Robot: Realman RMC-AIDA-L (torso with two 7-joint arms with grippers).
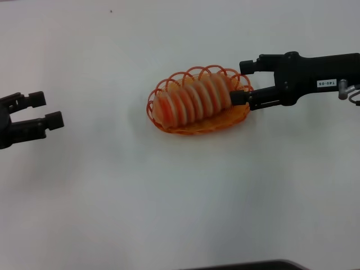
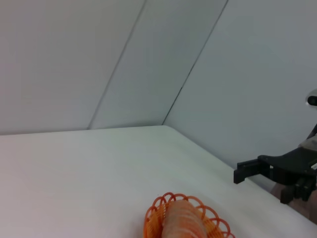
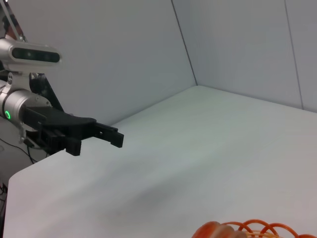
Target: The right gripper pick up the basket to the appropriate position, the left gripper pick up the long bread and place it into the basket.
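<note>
The long bread, striped orange and cream, lies inside the oval orange basket at the table's middle. My right gripper is open in the air above the basket's right end. My left gripper is open and empty near the left edge, well apart from the basket. The left wrist view shows the basket with the bread in it and a finger of the right gripper beyond it. The right wrist view shows the left gripper far off and the basket's strands.
The white table bears nothing else. A dark edge shows at the bottom of the head view. Grey walls stand behind the table in both wrist views.
</note>
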